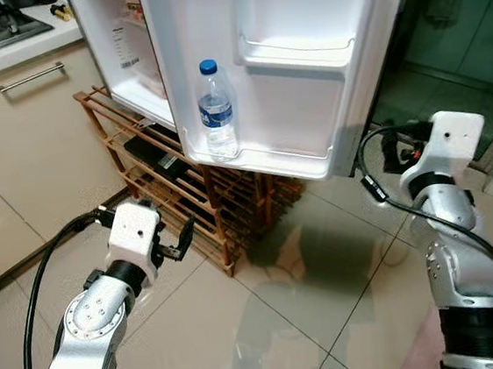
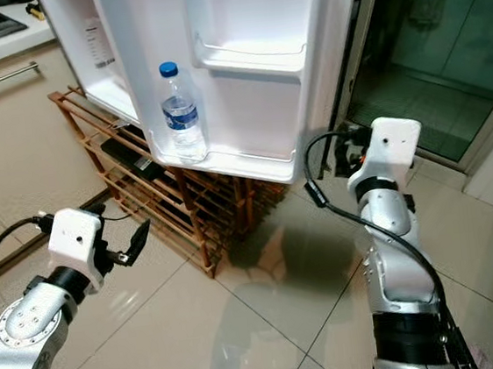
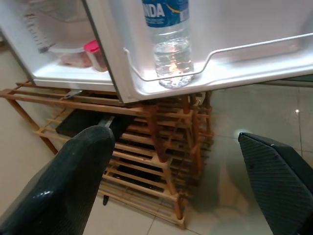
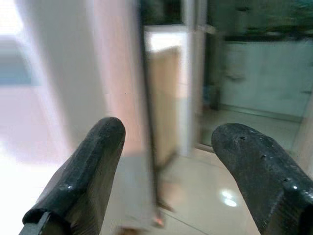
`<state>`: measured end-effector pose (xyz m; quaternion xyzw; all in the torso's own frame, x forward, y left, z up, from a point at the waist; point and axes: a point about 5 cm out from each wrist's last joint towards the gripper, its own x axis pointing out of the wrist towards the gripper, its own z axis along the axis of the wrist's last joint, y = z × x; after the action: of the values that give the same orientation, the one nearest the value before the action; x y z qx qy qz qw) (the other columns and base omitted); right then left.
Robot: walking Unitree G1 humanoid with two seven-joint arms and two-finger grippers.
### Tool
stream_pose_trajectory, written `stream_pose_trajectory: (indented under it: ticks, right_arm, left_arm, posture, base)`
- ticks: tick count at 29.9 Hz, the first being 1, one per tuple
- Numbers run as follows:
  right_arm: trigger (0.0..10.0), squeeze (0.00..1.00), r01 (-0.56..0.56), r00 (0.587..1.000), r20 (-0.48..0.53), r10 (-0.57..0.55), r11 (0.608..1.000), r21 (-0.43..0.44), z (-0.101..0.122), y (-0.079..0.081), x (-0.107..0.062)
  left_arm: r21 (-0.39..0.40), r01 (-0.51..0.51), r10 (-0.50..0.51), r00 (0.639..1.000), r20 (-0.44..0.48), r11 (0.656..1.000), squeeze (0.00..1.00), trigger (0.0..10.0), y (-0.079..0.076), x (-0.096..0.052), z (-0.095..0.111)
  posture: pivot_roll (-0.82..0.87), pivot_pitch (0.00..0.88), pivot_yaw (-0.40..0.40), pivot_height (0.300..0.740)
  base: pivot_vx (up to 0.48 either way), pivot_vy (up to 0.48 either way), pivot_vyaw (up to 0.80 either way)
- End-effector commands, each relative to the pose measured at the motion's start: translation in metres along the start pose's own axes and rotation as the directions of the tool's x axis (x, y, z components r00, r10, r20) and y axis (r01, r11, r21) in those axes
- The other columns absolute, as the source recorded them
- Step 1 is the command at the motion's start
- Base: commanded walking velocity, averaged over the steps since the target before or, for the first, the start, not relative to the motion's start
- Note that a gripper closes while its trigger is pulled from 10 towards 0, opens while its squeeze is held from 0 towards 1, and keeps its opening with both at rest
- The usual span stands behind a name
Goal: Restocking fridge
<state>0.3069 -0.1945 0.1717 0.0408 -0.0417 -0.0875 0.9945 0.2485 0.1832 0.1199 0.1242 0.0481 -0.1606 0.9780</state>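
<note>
My left gripper [image 1: 184, 237] hangs low with its two black fingers [image 3: 73, 181] spread wide and nothing between them. The water bottle [image 1: 216, 110] stands ahead of and above these jaws, upright, its long axis vertical and its blue cap on top, in the lowest door shelf [image 1: 296, 154] of the open fridge door [image 1: 305, 72]. It sits at the hinge end of that shelf, touching the clear rail; the rest of the shelf beside it lies bare, and the smaller shelf above [image 1: 299, 54] appears bare too. My right gripper [image 4: 166, 176] is raised beyond the door's far edge, its fingers also parted wide and holding nothing, looking past the door toward a blurred room. I judge my left arm the nearer one to the bottle. Inside the fridge body [image 3: 58, 73], beyond my left jaws, a lidded clear container [image 3: 68, 55] rests on the bottom shelf next to a small one with a pink lid [image 3: 93, 51]. Directly below the door and in front of my left jaws stands a wooden slatted rack [image 1: 195, 199] on the tiled floor [image 1: 287, 321], with a dark flat object on one of its tiers.
</note>
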Motion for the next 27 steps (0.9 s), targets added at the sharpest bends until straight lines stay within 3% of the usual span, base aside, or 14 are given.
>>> stream_pose_trajectory:
  ticks: [1, 4, 5, 6, 7, 11, 15, 18, 19, 27]
  right_arm:
    - [10.0, 0.0, -0.099, 0.995, 0.026, 0.098, 0.993, 0.061, 0.002, 0.007, 0.002]
    - [10.0, 0.0, -0.19, 0.982, 0.028, 0.188, 0.979, 0.071, 0.0, 0.013, 0.003]
    - [10.0, 0.18, -0.2, 0.98, 0.032, 0.199, 0.977, 0.067, 0.0, 0.013, 0.004]
    - [10.0, 0.18, -0.205, 0.979, 0.034, 0.203, 0.977, 0.066, 0.0, 0.014, 0.006]
    - [10.0, 1.0, -0.21, 0.977, 0.039, 0.207, 0.976, 0.066, 0.001, 0.014, 0.008]
    - [10.0, 1.0, -0.214, 0.976, 0.053, 0.21, 0.974, 0.078, 0.002, 0.013, 0.016]
    - [10.0, 1.0, -0.222, 0.974, 0.05, 0.219, 0.973, 0.066, 0.001, 0.015, 0.028]
    - [10.0, 0.98, -0.232, 0.972, 0.041, 0.231, 0.972, 0.042, 0.0, 0.017, 0.033]
    - [10.0, 0.0, -0.222, 0.975, 0.04, 0.22, 0.975, 0.027, 0.0, 0.016, 0.035]
    - [10.0, 0.0, -0.179, 0.981, 0.079, 0.176, 0.983, 0.031, 0.007, 0.011, 0.041]
  left_arm:
    - [0.012, 0.012, -0.013, 1.0, 0.024, 1.0, 0.0, 10.0, -0.002, 0.001, 0.006]
    - [0.005, 0.026, -0.027, 0.999, 0.031, 1.0, 0.0, 10.0, -0.004, 0.001, 0.006]
    - [0.012, 0.033, -0.034, 0.999, 0.032, 0.999, 0.0, 10.0, -0.005, 0.001, 0.006]
    - [0.017, 0.038, -0.038, 0.999, 0.033, 0.999, 0.0, 10.0, -0.005, 0.001, 0.006]
    - [0.02, 0.038, -0.039, 0.999, 0.034, 0.999, 0.0, 10.0, -0.005, 0.001, 0.006]
    - [0.004, 0.038, -0.038, 0.997, 0.062, 0.999, 0.0, 10.0, -0.003, 0.002, 0.012]
    - [-0.056, 0.16, -0.15, 0.978, 0.147, 0.986, 0.0, 10.0, -0.011, 0.0, 0.028]
    - [-0.068, 0.247, -0.235, 0.961, 0.147, 0.967, 0.0, 10.0, -0.017, -0.005, 0.028]
    - [-0.08, 0.268, -0.256, 0.956, 0.141, 0.96, 0.0, 10.0, -0.018, -0.007, 0.027]
    - [-0.087, 0.312, -0.301, 0.946, 0.122, 0.946, 0.0, 10.0, -0.018, -0.015, 0.023]
  posture:
    - [0.04, 0.037, 0.012, 0.74]
    - [0.04, 0.037, 0.012, 0.74]
    - [0.04, 0.037, 0.012, 0.74]
    - [0.04, 0.037, 0.012, 0.74]
    - [0.05, 0.037, 0.013, 0.74]
    - [0.06, 0.043, 0.012, 0.74]
    - [0.07, 0.06, 0.024, 0.74]
    - [0.08, 0.062, 0.027, 0.74]
    - [0.08, 0.064, 0.029, 0.74]
    - [0.08, 0.071, 0.032, 0.74]
  base:
    - [0.0, 0.0, 0.0]
    - [0.0, 0.0, 0.0]
    - [0.0, 0.0, 0.0]
    - [0.0, 0.0, 0.0]
    - [0.0, 0.0, 0.0]
    - [0.0, 0.0, 0.0]
    - [0.0, 0.0, 0.0]
    - [0.0, 0.0, 0.0]
    - [0.0, 0.0, 0.0]
    - [0.0, 0.0, 0.0]
